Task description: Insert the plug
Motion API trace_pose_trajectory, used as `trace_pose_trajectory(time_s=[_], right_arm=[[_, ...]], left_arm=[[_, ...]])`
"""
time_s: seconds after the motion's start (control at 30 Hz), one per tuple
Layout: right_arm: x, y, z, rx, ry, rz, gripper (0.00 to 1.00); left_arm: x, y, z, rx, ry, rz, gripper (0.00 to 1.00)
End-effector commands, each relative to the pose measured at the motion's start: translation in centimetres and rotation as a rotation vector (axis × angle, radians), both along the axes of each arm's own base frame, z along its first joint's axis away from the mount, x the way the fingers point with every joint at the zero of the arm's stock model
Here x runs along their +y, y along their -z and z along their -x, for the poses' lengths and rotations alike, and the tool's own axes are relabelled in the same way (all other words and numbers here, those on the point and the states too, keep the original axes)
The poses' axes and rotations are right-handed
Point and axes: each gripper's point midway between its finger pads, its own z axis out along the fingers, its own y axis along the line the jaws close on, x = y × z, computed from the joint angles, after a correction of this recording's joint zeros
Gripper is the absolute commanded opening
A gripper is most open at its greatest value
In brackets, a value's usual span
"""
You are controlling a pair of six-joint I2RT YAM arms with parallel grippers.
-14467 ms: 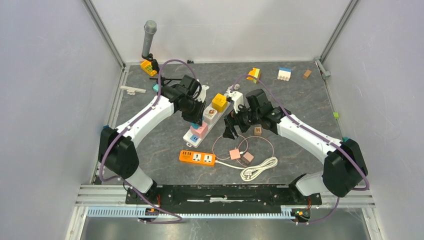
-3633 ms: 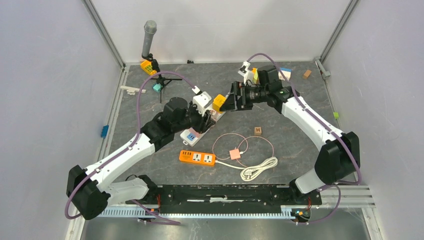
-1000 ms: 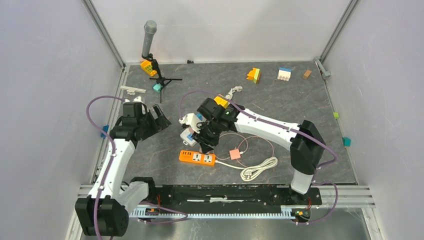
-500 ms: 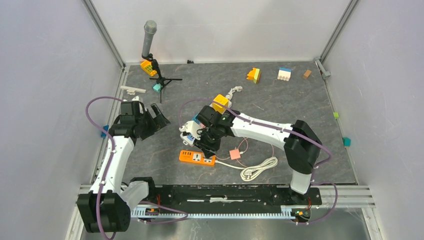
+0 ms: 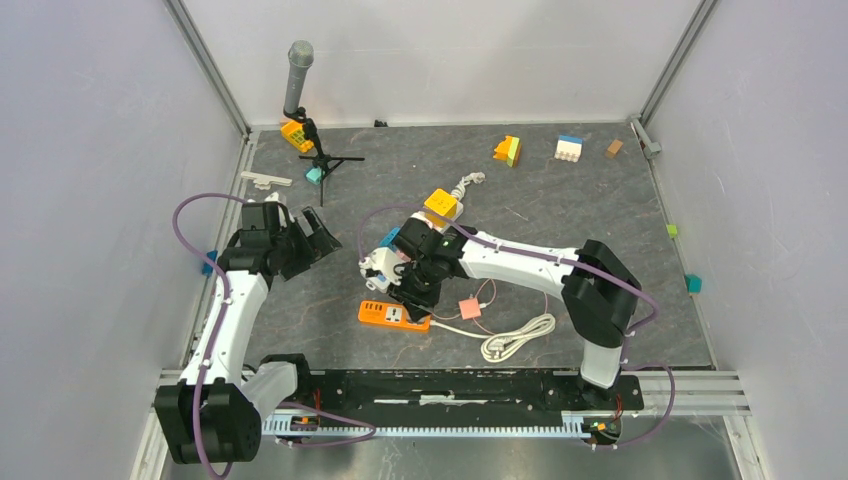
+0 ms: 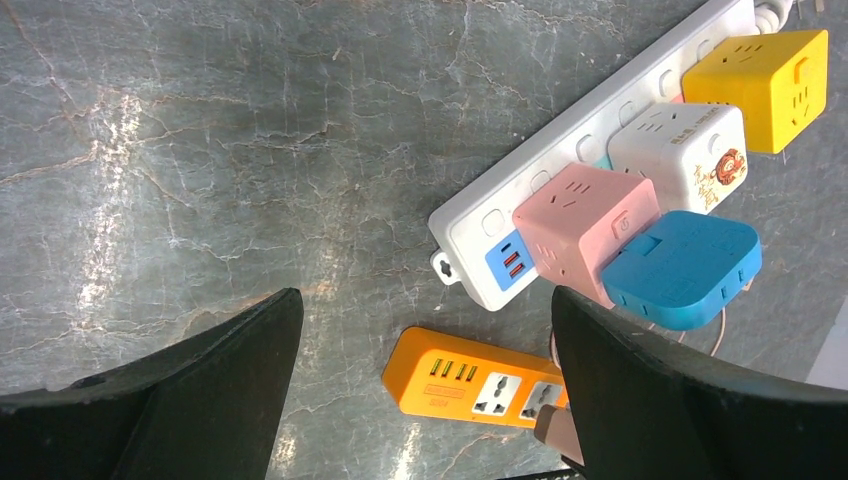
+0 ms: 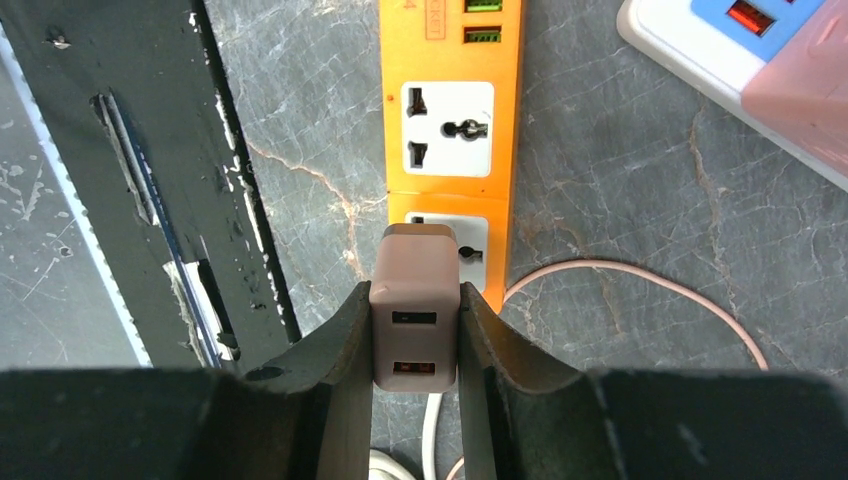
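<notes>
Where the 2 fingers of the right gripper (image 7: 414, 335) close in, the plug (image 7: 413, 290) is clamped between them, 1 finger flat against each side. It is a dusty pink-brown block with rounded corners. Its camera-facing end carries 2 USB ports, 1 dark and 1 reddish. Its long axis runs in line with the fingers, away from the wrist and toward the table. The prong end points at the orange power strip (image 7: 450, 195) and is hidden, so the prongs cannot be checked. The block projects past the fingertips and overlaps the nearer of the strip's 2 universal sockets. The far socket is uncovered, with 2 green USB ports beyond it. Whether the plug is touching or seated in that socket cannot be told.

A thin pink cable (image 7: 620, 280) curves on the table beside the strip. Just beyond the orange strip lies the white power strip (image 6: 470, 225), carrying a pink cube adapter (image 6: 580, 225), a blue adapter (image 6: 680, 270), a white cube (image 6: 680, 155) and a yellow cube (image 6: 765, 85). The left gripper (image 6: 425, 300) hangs well apart over bare table, fingers spread wide and holding nothing.
</notes>
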Motion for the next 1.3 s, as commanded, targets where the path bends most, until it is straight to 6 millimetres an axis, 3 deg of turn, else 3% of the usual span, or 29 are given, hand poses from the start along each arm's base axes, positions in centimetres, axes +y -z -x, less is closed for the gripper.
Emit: trace_pose_trajectory(time_s=[0.0, 0.33, 0.7, 0.97, 1.03, 1.17, 1.27], right_arm=[[0.3, 1.3, -0.1, -0.009, 0.008, 0.010, 0.00], [-1.2, 3.4, -0.3, -0.102, 0.004, 0.099, 0.00], [-5.2, 7.2, 1.5, -0.185, -0.062, 0.267, 0.00], [-5.6, 7.7, 2.1, -0.162, -0.064, 0.270, 0.00], [-5.0, 7.0, 1.7, -0.178, -0.055, 0.247, 0.10], [-2.9, 4.0, 0.4, -0.221, -0.024, 0.186, 0.53], [-0.5, -0.1, -0.9, -0.272, 0.012, 0.091, 0.81]], left_arm=[[-0.3, -1.1, -0.7, -0.038, -0.008, 0.036, 1.00], [-0.5, -1.2, -0.5, -0.043, -0.004, 0.044, 1.00], [-0.8, -1.5, -0.5, -0.059, -0.008, 0.071, 1.00], [-1.2, -3.0, -0.8, -0.111, 0.030, 0.075, 1.00], [-1.1, -3.7, -1.0, -0.133, 0.036, 0.069, 1.00], [-0.9, -5.4, -1.4, -0.181, 0.051, 0.043, 1.00], [-0.8, -6.6, -1.8, -0.210, 0.065, 0.025, 1.00]])
